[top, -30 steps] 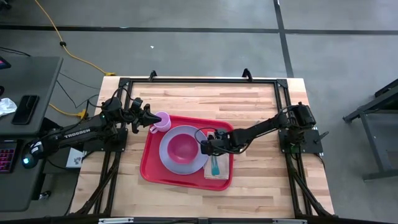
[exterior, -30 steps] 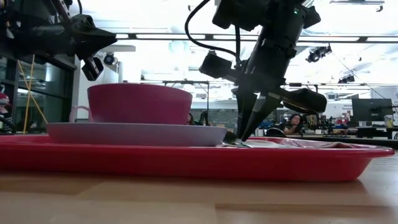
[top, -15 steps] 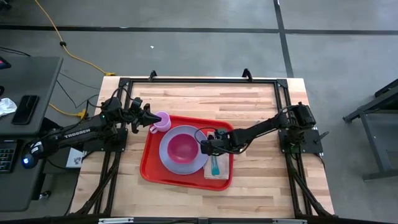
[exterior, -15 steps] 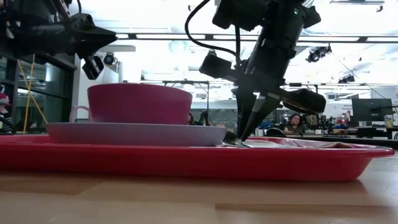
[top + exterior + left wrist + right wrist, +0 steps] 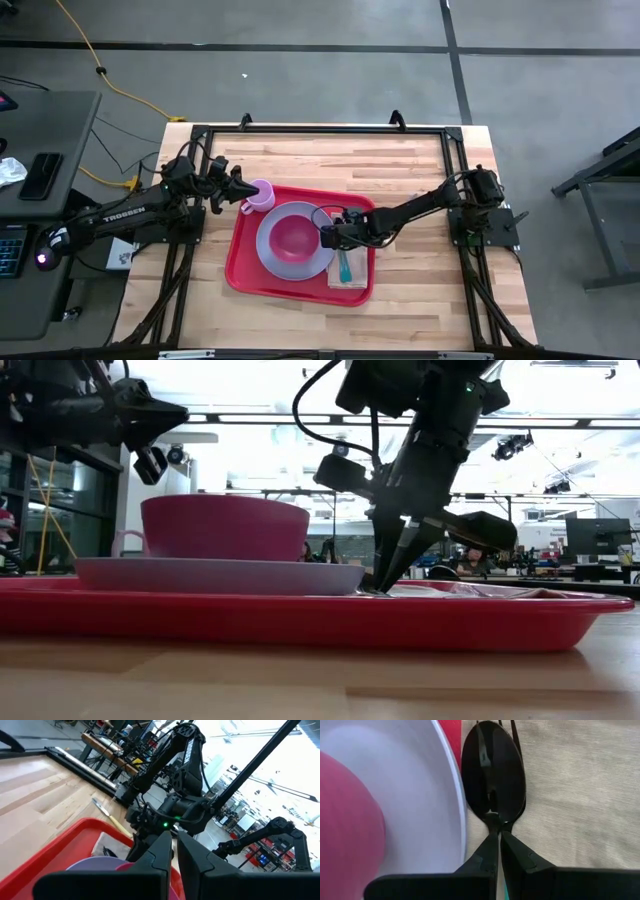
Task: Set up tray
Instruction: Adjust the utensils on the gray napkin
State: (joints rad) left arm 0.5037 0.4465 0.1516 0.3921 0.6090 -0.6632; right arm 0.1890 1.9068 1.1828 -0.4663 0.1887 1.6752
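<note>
Pale butcher-block wood makes up the table point(image 5: 400, 170) under me, boxed by a black metal frame, with grey concrete floor all around it in the high view. Just below the middle of that frame lies the large flat red plastic tray point(image 5: 243, 262) with rounded corners and a low rim. On its left half sits a round lavender plate point(image 5: 272, 251) carrying a deep pink bowl point(image 5: 294, 237); in the low view the bowl stands upright on the plate at left of centre. Near the tray's upper left corner stands a small lavender mug point(image 5: 261, 195). On the tray's right half lies a beige cloth napkin point(image 5: 570, 795), and on it rest a dark glossy spoon point(image 5: 493, 775) and a teal-handled utensil point(image 5: 346, 266). My right gripper point(image 5: 328, 238) reaches in from the right of the high view and comes down at the plate's right edge; its fingers are pressed together, tips at the neck of the spoon, though I cannot tell whether they pinch it. My left gripper point(image 5: 242, 191) hovers at the upper left of the tray, well above the height of the mug, its fingers point(image 5: 160, 855) nearly together with a narrow gap and nothing visibly between them.
</note>
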